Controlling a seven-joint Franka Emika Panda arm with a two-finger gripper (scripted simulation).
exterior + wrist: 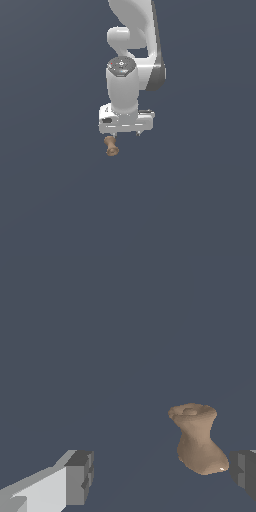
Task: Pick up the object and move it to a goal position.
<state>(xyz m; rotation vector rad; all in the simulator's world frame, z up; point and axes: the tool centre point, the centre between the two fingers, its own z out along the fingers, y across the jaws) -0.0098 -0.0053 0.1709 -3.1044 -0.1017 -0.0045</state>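
The object is a tiny brown wooden-looking spool (111, 146) with a narrow waist and flared round ends. In the exterior view it stands on the dark grey floor just below the white gripper (126, 134), toward that view's left. In the wrist view the spool (196, 443) stands between the two fingers, close to one grey fingertip (244, 472) and far from the other fingertip (80, 476). The gripper (161, 476) is open and holds nothing. I cannot tell whether the near pad touches the spool.
The white arm (131, 55) rises above the gripper toward the top of the exterior view. The plain dark grey floor (200, 200) surrounds the spool on all sides.
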